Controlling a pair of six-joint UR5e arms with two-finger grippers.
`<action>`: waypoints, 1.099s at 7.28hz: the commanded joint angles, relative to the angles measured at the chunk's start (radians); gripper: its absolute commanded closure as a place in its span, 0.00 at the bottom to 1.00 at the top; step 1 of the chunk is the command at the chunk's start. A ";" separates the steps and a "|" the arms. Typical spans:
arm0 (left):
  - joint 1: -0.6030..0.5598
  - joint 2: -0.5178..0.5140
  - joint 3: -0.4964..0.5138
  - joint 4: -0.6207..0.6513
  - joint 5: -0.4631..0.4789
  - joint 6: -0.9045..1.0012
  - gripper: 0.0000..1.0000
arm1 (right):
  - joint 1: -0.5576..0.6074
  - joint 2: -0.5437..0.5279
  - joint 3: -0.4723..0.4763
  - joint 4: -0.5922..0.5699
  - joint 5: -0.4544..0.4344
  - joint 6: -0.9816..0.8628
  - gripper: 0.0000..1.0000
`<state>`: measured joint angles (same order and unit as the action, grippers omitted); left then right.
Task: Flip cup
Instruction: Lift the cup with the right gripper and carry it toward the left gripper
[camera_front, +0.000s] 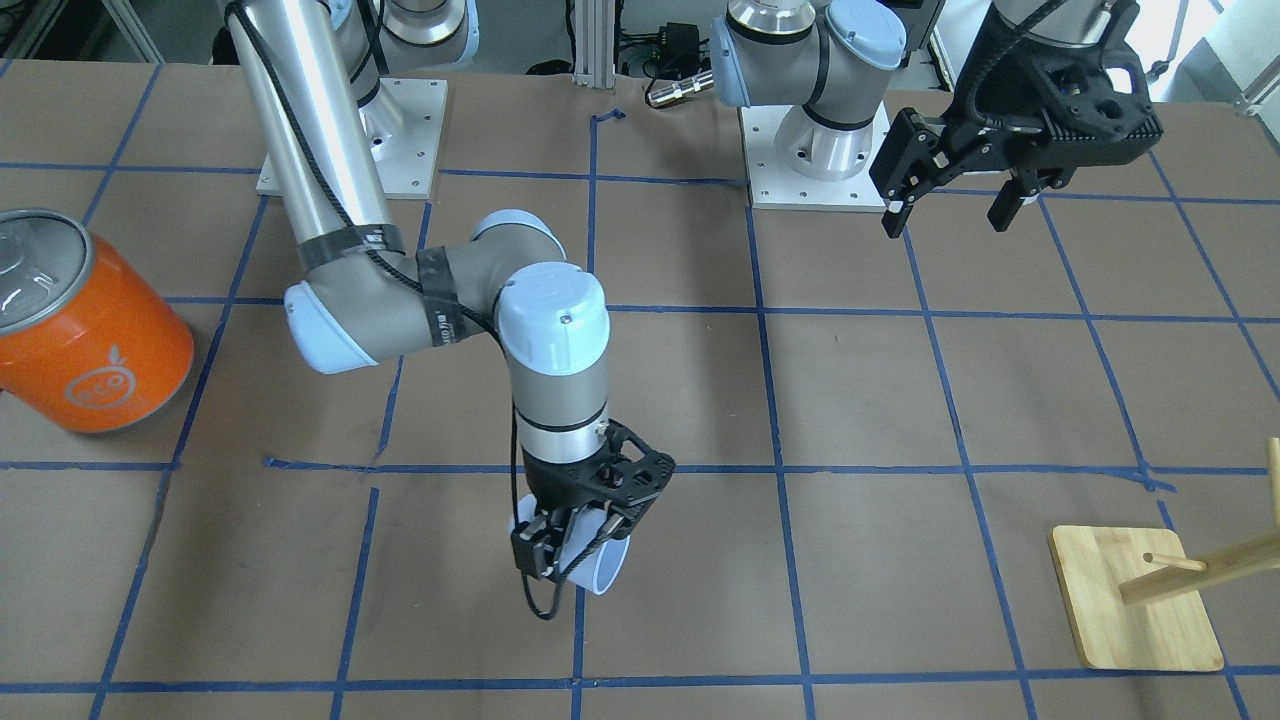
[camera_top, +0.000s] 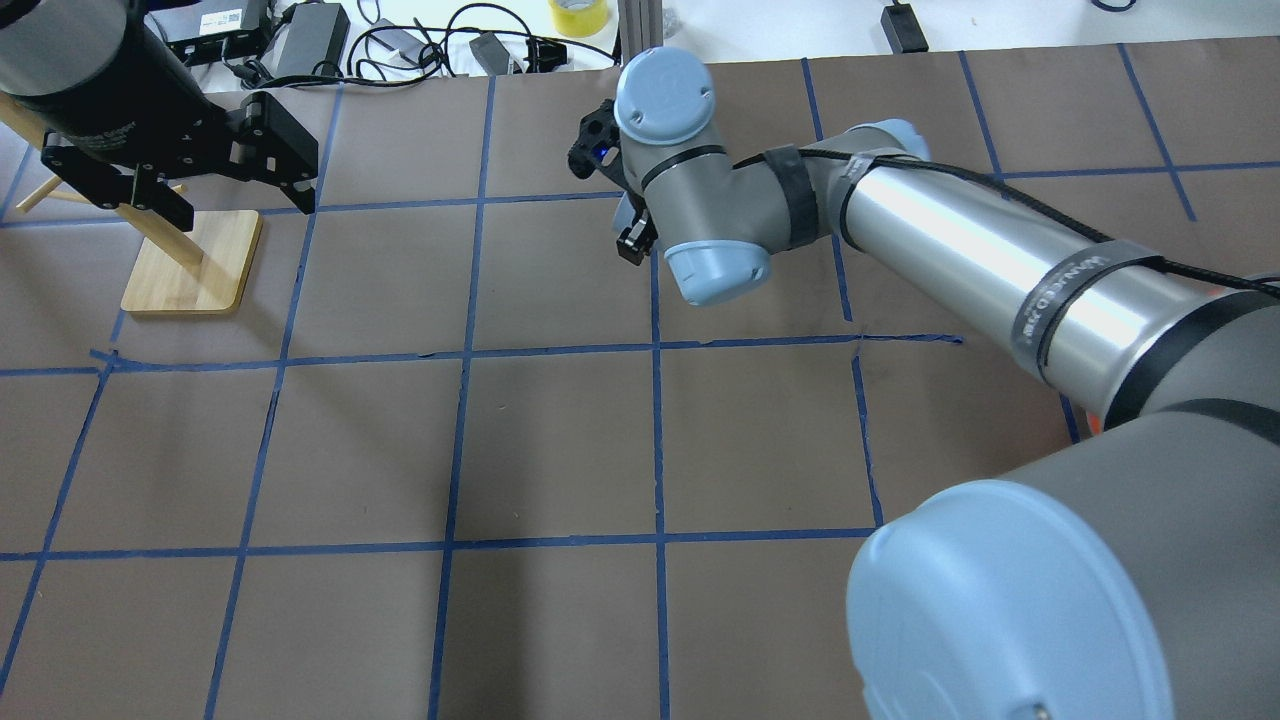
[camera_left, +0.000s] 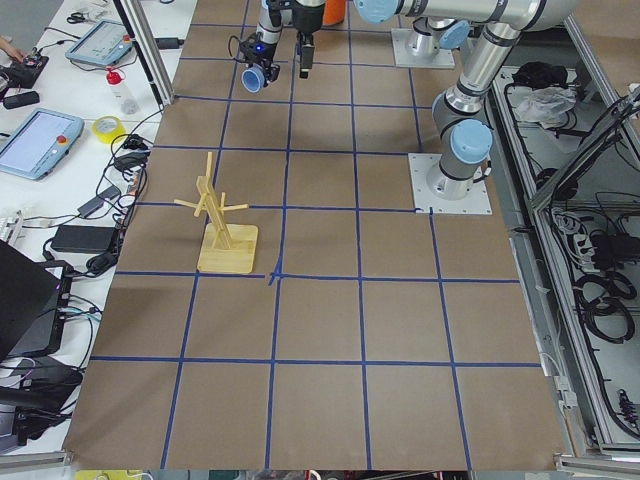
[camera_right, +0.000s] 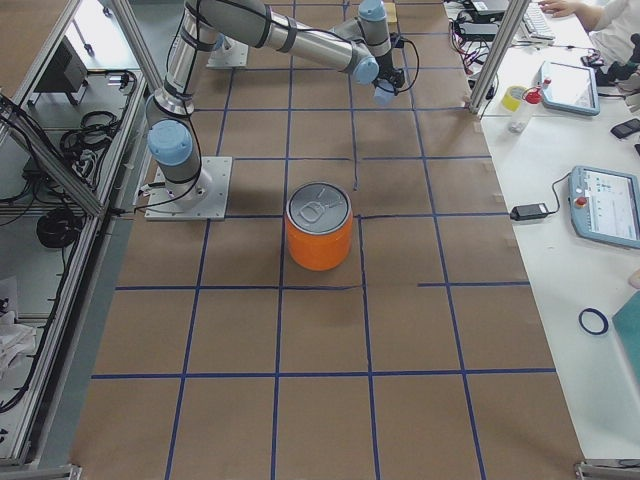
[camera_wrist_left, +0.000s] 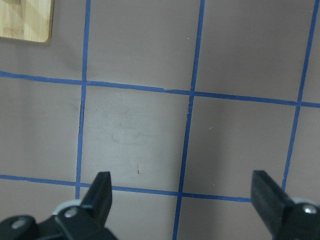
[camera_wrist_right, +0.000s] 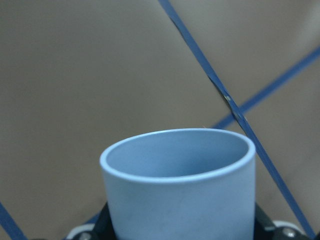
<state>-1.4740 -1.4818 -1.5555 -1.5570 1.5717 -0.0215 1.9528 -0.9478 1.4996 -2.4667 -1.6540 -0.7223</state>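
Observation:
The cup (camera_wrist_right: 180, 192) is a small pale bluish-white tumbler held between the fingers of my right gripper (camera_front: 575, 545). Its open mouth is turned partly toward the wrist camera. In the front view the cup (camera_front: 607, 572) shows tilted, low over the table at a blue tape line. It also shows in the left side view (camera_left: 255, 78) and the right side view (camera_right: 383, 94). In the overhead view the right wrist hides most of it. My left gripper (camera_front: 950, 212) is open and empty, high above the table; it shows open in its wrist view (camera_wrist_left: 185, 200).
A large orange can (camera_front: 90, 330) with a silver lid stands on the robot's right side, also in the right side view (camera_right: 320, 228). A wooden peg stand (camera_front: 1135, 610) is on the left side (camera_top: 195, 262). Cables and a tape roll (camera_top: 577, 15) lie beyond the far edge.

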 joint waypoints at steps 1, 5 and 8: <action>0.001 0.000 0.000 0.000 0.001 0.000 0.00 | 0.083 0.049 0.001 -0.109 -0.001 -0.233 0.90; 0.001 0.000 0.000 0.000 0.001 0.000 0.00 | 0.132 0.055 0.008 -0.092 -0.043 -0.267 0.65; 0.000 0.000 0.000 0.000 0.001 0.000 0.00 | 0.132 0.118 0.008 -0.104 -0.043 -0.255 0.52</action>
<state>-1.4735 -1.4818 -1.5554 -1.5570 1.5723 -0.0215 2.0837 -0.8621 1.5078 -2.5620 -1.6962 -0.9859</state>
